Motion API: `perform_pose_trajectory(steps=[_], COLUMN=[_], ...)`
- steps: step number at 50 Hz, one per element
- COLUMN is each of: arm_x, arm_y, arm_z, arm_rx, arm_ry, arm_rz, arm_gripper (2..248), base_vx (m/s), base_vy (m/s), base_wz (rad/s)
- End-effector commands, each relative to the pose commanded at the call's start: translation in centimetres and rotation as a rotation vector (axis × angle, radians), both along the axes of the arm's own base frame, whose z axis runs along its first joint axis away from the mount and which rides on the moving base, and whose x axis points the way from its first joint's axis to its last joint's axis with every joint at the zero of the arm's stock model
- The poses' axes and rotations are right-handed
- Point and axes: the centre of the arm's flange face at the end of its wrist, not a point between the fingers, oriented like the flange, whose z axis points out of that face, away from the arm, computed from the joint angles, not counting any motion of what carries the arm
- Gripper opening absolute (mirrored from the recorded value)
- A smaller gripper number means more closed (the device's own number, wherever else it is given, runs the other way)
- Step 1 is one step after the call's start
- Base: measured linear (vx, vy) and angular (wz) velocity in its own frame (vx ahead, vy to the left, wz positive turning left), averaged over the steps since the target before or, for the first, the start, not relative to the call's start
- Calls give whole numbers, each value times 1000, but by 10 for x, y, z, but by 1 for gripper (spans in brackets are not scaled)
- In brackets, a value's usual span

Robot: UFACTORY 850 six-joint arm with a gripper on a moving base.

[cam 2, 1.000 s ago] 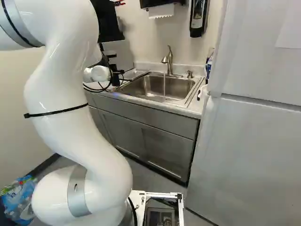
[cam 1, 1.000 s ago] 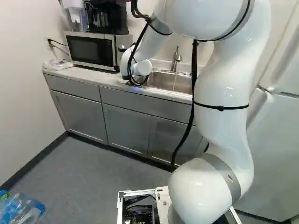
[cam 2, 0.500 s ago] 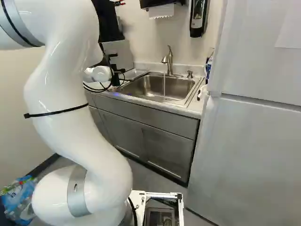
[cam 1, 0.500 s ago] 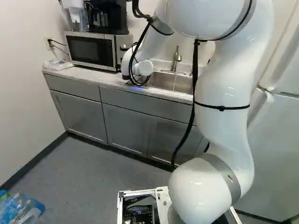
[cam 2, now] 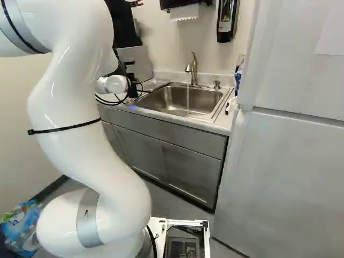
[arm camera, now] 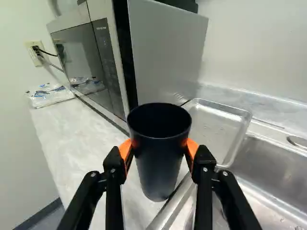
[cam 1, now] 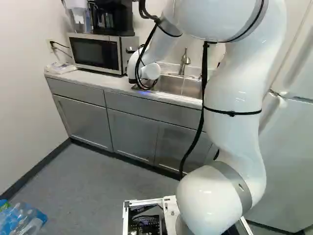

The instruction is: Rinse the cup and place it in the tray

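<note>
In the right base view my gripper (cam 2: 132, 88) is at the sink's left end, partly behind the arm's wrist. The wrist view shows the gripper (arm camera: 159, 149) shut on a dark, tapered cup (arm camera: 160, 165), an orange pad against each side below the rim. The cup is upright with its mouth up and looks empty. Its base is over the counter by the sink's edge; contact there is unclear. Just beyond the cup lies the shallow metal tray (arm camera: 216, 125), beside the basin.
Water runs in a thin stream from the faucet (cam 2: 194, 69) into the sink (cam 2: 177, 100). The microwave (arm camera: 165, 50) stands close ahead of the gripper, on the counter (arm camera: 79, 139). A plastic packet (arm camera: 49, 94) lies by the wall. The fridge (cam 2: 290, 161) is right of the sink.
The gripper's black fingers show no clear change in the right base view. The arm has shifted very slightly; the base has stayed put.
</note>
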Motion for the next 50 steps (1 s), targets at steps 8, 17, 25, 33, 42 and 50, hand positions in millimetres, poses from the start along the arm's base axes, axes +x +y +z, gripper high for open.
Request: perform_pose_trajectory(steps=[8, 17, 25, 33, 42, 50], arm_x=[0, 0, 0, -1, -4, -10], arm_y=[0, 0, 0, -2, -8, -17], arm_z=[0, 0, 5, 14, 23, 30], arm_rx=[0, 0, 3, 7, 6, 3], arm_ry=[0, 0, -9, -22, -21, -10], arm_rz=[0, 0, 0, -2, -11, -22], arm_gripper=[122, 119, 119, 119, 119, 119], base_vx=[0, 0, 0, 0, 0, 0], base_vy=[0, 0, 0, 0, 0, 0], base_wz=[0, 0, 0, 0, 0, 0])
